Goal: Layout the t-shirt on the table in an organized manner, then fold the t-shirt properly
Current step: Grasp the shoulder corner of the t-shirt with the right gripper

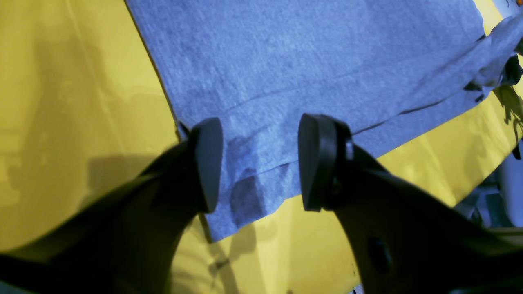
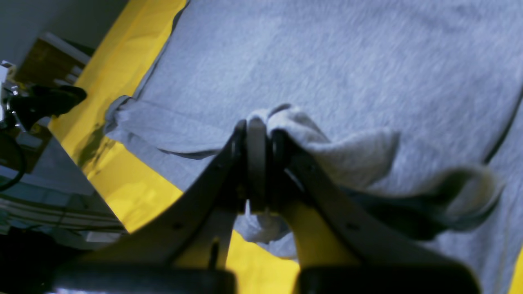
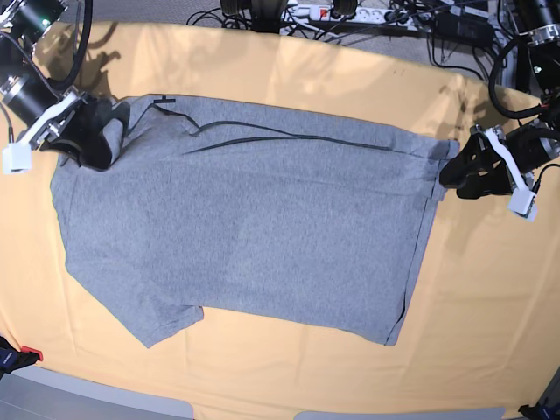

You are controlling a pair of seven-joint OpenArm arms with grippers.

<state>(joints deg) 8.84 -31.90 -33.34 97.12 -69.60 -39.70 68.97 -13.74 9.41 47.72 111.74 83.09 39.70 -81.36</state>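
The heather-grey t-shirt (image 3: 245,227) lies spread on the pale yellow-orange table (image 3: 490,306), plain side up, with a long crease near its far edge. My right gripper (image 3: 92,140) is at the shirt's far left end. In the right wrist view it (image 2: 257,126) is shut on a bunched fold of the shirt (image 2: 347,61), lifted a little. My left gripper (image 3: 453,166) is at the shirt's far right corner. In the left wrist view it (image 1: 261,163) is open, and its fingers (image 1: 208,163) straddle the hem corner of the shirt (image 1: 310,53).
Cables and a power strip (image 3: 332,13) run along the table's far edge. More cables (image 3: 516,52) hang at the back right. A small red-and-black object (image 3: 26,354) sits at the front left corner. The table's front edge (image 3: 262,409) is close below the shirt.
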